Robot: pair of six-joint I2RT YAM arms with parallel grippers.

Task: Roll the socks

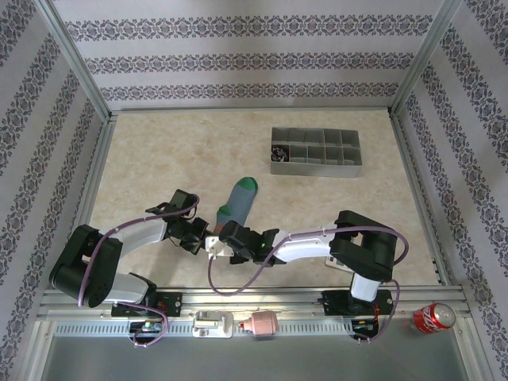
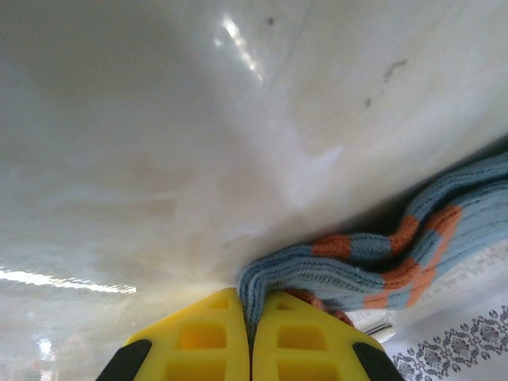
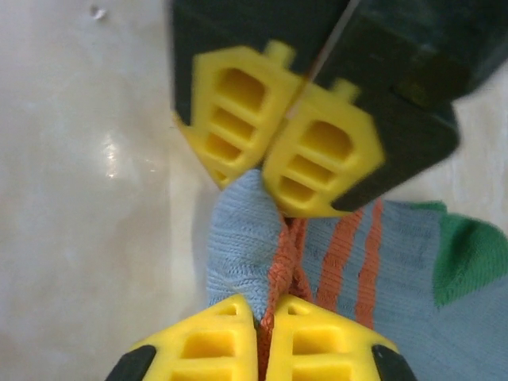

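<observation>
Here, the left hand [image 2: 251,321] is seen shut, its 2 yellow fingers [image 2: 198,341] pressed together on a folded edge of the blue sock [image 2: 373,266], where orange stripes cross the knit. The right hand [image 3: 262,337] is likewise closed, and the orange-striped knit [image 3: 287,258] of the same sock is pinched between its fingers. In the right wrist view the left hand is found directly opposite, its fingertips close to those of the right hand, and the bunched fabric is gripped from both sides. From above, the 2 hands are seen meeting over the near middle of the table [image 1: 159,159], at the near end of the sock. The sock is laid out from there towards the far side, with its green toe [image 1: 248,184] pointed away from the arms. A grey compartment tray [image 1: 316,152] is set well apart at the far right of the table. A red can [image 1: 432,317] is stood upright on the metal ledge by the near right corner.
</observation>
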